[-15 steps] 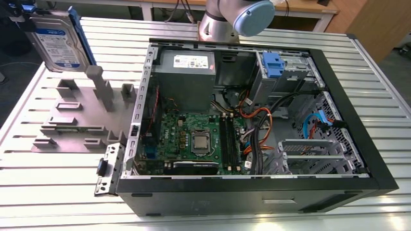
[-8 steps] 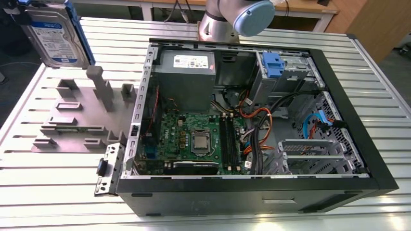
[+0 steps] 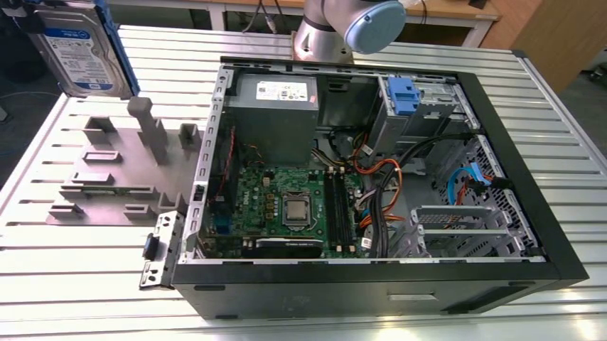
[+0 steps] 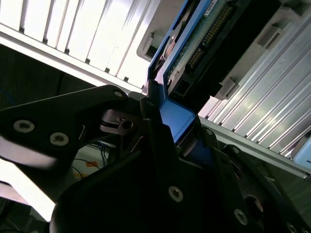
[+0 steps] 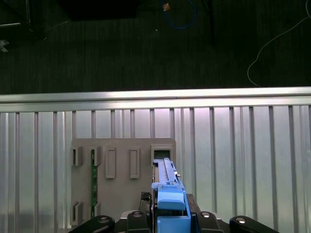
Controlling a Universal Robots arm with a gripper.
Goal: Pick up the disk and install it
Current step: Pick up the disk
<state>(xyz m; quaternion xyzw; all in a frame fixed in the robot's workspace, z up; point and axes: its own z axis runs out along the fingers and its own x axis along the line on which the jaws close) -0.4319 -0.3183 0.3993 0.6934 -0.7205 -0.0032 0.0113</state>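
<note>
Exterior view, progress: the disk (image 3: 81, 50) is held upright in the air at the exterior view's far left, above the grey holder block (image 3: 114, 174); it is well apart from the open computer case (image 3: 531, 213) and its drive cage (image 3: 403, 96); the pick-up looks done, the install is left

Second wrist view, gripper (image 4: 177, 121): dark fingers (image 4: 153, 121) clamped on the disk's (image 4: 204, 48) blue frame

First wrist view, gripper (image 5: 171, 218): closed on the disk (image 5: 170, 196), seen edge-on over the holder block (image 5: 121, 165); slatted table (image 5: 243, 160) beneath
</note>
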